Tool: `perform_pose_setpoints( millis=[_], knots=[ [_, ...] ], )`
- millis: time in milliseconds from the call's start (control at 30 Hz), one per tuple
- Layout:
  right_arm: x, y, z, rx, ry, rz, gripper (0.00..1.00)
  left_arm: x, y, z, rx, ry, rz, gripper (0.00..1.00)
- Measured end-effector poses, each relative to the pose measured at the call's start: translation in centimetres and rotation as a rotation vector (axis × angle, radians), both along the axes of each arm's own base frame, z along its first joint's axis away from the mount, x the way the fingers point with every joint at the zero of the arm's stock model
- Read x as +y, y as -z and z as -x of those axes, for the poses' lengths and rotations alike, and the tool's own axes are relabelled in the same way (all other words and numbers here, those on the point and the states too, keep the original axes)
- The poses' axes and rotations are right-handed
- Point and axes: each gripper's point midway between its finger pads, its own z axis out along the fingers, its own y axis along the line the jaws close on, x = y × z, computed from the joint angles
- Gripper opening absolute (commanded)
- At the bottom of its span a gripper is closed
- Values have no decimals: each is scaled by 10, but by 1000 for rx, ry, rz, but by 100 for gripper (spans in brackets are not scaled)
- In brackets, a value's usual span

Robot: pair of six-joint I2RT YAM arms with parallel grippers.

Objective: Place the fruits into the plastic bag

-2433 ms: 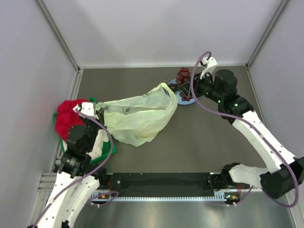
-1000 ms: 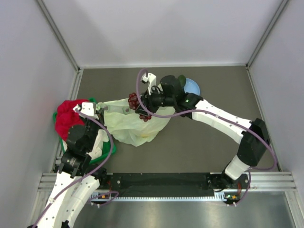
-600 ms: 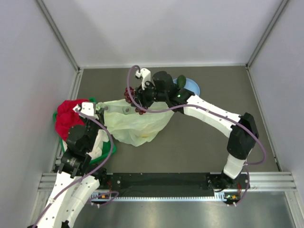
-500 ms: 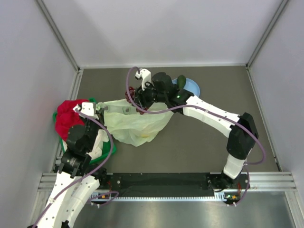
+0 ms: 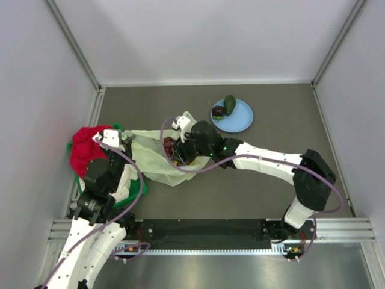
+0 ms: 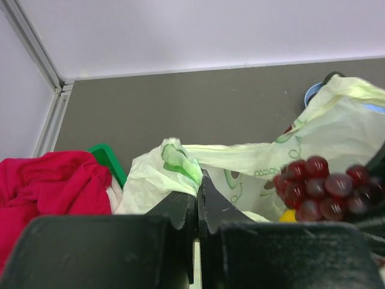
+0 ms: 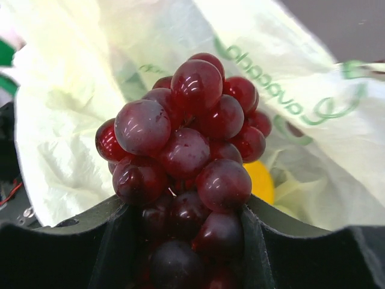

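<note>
We see the right end effector (image 7: pixel 189 232) clamped on the grape bunch (image 7: pixel 186 150). Its 2 fingers sit at the L and R sides of the bunch's lower part, w/ most grapes standing out beyond the tips. In the top view, end effector and bunch are at the open mouth of the plastic bag (image 5: pixel 150 167), approx. mid-bag. We can't tell whether the grapes touch the plastic. Inside the bag lies the orange-yellow citrus (image 7: pixel 260 180), just beside the bunch, at its lower R in the right wrist view.

The left end effector (image 6: pixel 197 188) has its fingers together on a bunched bit of the bag's edge, at the bag's L end. From the left wrist cam the grapes hang to the R of it, apart from it, w/ the citrus showing just below them.

2 fruits are outside the bag. The green avocado-like fruit (image 5: pixel 230 102) and the small dark fruit (image 5: pixel 219 112) lie side by side on the blue plate (image 5: pixel 242 117). The plate stands on the table (image 5: pixel 150 102), behind and R of the bag, apart from both end effectors.

A red cloth (image 5: pixel 84 147) lies just L of the left end effector.
</note>
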Motion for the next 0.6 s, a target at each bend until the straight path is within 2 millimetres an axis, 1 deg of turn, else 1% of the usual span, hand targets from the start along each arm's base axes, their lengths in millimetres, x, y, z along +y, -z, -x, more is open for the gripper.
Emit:
perform_pose_setpoints(
  millis=[67,133,267,333,600],
  knots=[
    [1,0,13,-9,-17,-9,16,0,0,0,0,0,0,0],
    [3,-5,23,-24,-34,-25,16,0,0,0,0,0,0,0],
    [9,-18,33,-54,-46,-58,16,0,0,0,0,0,0,0],
    [10,-19,36,-56,-42,-70,16,0,0,0,0,0,0,0],
    [2,2,43,2,-11,-56,15,0,0,0,0,0,0,0]
  ],
)
